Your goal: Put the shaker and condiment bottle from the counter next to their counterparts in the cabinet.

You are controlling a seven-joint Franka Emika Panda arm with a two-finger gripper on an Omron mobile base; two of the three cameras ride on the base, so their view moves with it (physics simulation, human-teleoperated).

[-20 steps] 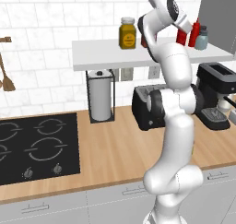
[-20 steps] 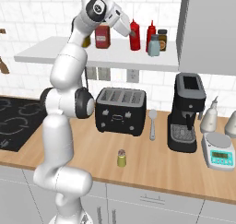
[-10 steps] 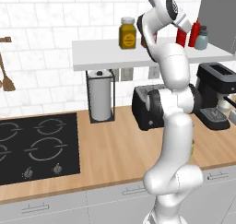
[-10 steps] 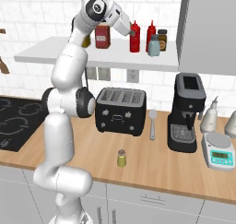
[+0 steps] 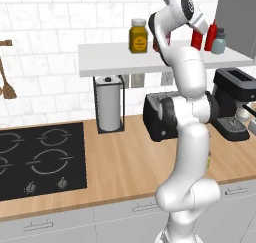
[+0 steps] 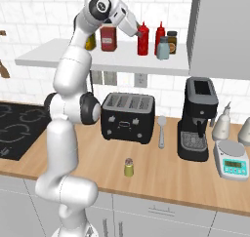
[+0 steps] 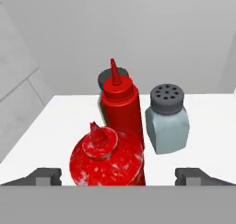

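The tool (image 7: pixel 117 177) stands wide open around a red bottle (image 7: pixel 107 158) on the shelf (image 6: pixel 73 58), lower centre of the hand view, its twin (image 7: pixel 120 108) behind. The shaker (image 6: pixel 129 167) sits on the counter (image 6: pixel 166 175).

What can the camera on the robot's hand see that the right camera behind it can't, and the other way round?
Only the hand view looks down on the dotted holes in the dark cap of the pale grey-blue shaker. Only the right base view takes in the small yellow-green shaker standing on the light wood counter in front of the black toaster. Both share the two red squeeze bottles, the near one and the far one, on the white shelf.
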